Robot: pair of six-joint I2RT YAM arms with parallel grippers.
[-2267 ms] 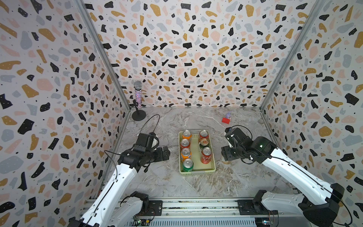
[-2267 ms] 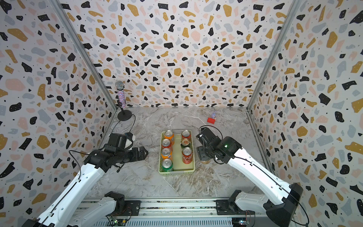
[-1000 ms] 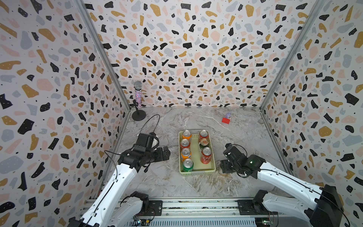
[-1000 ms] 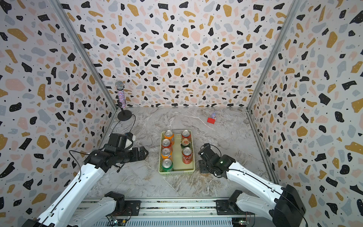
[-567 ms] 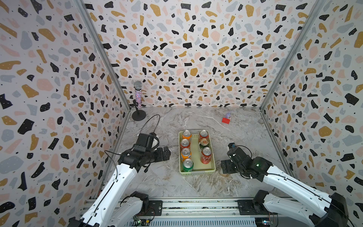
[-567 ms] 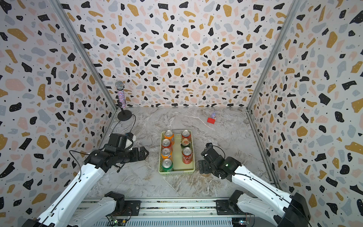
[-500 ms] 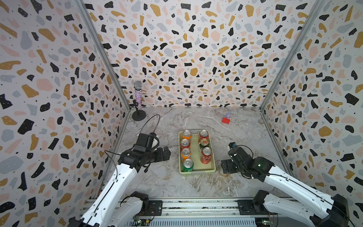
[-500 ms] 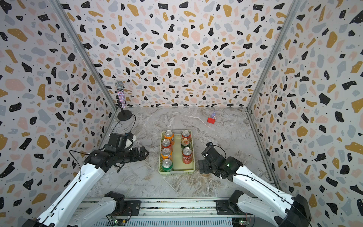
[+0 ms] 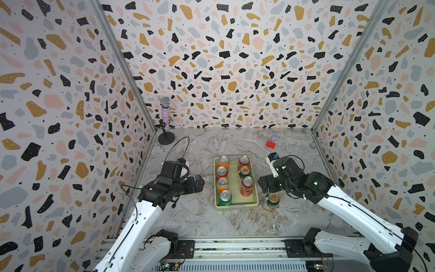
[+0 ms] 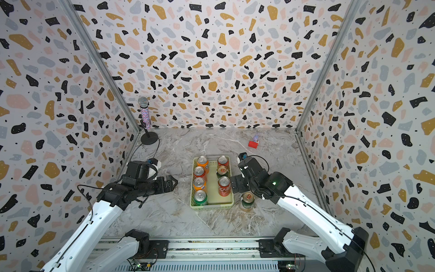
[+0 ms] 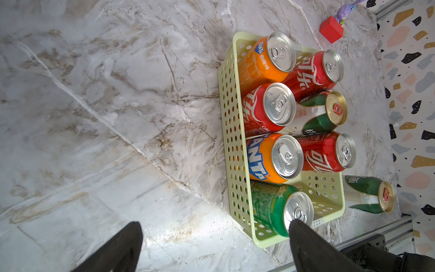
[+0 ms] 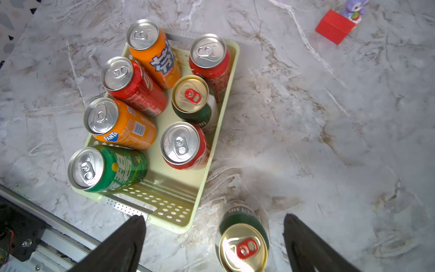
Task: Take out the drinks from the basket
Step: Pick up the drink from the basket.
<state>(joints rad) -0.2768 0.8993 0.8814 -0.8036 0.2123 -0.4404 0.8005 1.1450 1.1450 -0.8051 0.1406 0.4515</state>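
One drink is out and seven are left. The short dark green aluminium can with a gold top (image 9: 273,200) stands upright on the grey marble-patterned table (image 9: 202,219), just beside the near right corner of the shallow pale green perforated plastic basket (image 9: 236,205) and outside its wall.

The right gripper (image 12: 213,216) hangs over that can with its jaws spread. In the right wrist view the can shows between the two black fingers, clear of both, so nothing is pinched.

Inside the basket the left row is full — from far to near an orange can (image 9: 223,161), a red can (image 9: 221,171), a second orange can (image 9: 222,183) and a bright green can (image 9: 225,196). The right row holds a red can (image 9: 244,160), a dark green gold-topped can (image 9: 244,170) and another red can (image 9: 247,186). Its near slot is bare.

The left gripper (image 11: 214,223) hovers over the table left of the basket, jaws spread and empty. As I judge it, the task has barely begun — seven lifts remain.
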